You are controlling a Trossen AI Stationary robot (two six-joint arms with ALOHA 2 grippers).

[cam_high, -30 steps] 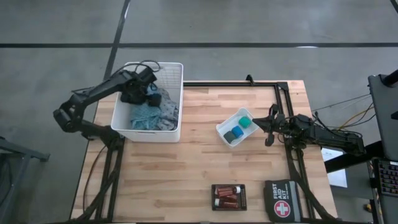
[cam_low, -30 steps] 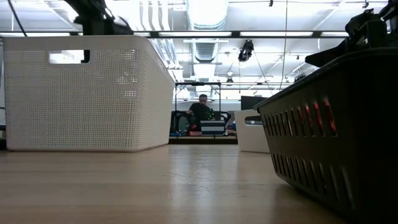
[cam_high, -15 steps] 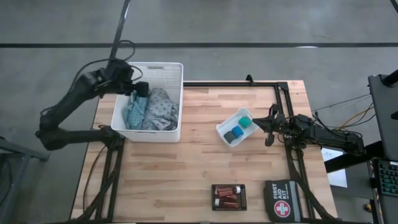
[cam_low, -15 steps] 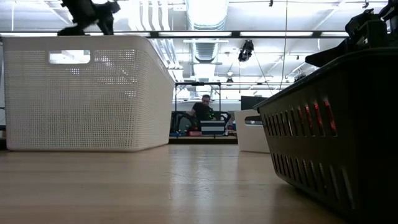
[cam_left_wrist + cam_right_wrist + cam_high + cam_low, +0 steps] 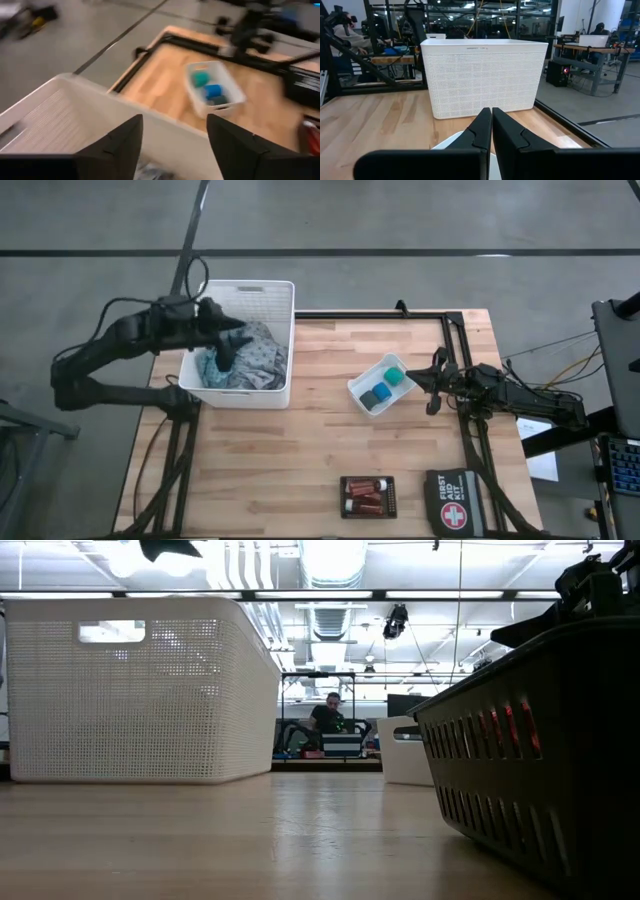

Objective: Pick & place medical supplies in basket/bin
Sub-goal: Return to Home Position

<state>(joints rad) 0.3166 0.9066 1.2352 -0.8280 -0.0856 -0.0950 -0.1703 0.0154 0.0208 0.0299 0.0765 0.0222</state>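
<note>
The black pouch (image 5: pixel 453 502) at the near right corner of the table (image 5: pixel 300 440) says "FIRST AID KIT" in white letters. A red-and-white cross sits under the words.

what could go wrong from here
1. The left gripper hangs open over the cloths in the basket; swinging out low could snag cloth or clip the rim.
2. The right gripper, shut, sits close beside the small tray; a careless move might nudge it.
3. The red bottles are in the dark tray, not the basket, so the job may end unfinished.
</note>
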